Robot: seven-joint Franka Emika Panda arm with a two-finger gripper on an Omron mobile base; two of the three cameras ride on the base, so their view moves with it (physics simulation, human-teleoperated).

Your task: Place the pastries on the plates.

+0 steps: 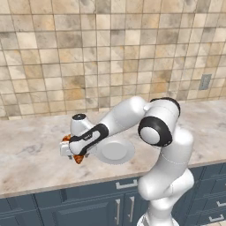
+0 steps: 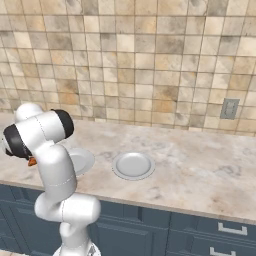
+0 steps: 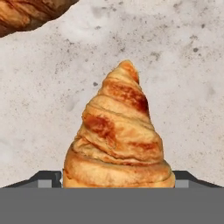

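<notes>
Marble counter [image 1: 35, 145] runs under a beige tiled wall, and on it we see two plates: one plate [image 1: 115, 151] lies just at 3 o'clock of the gripper [image 1: 75, 154], the other plate [image 2: 133, 165] further right. We see one croissant [image 3: 118, 135] standing between the fingers [image 3: 48, 178], which close against its wide base on both sides. A second croissant [image 3: 30, 15] lies on the marble at 11 o'clock in the hand view.
</notes>
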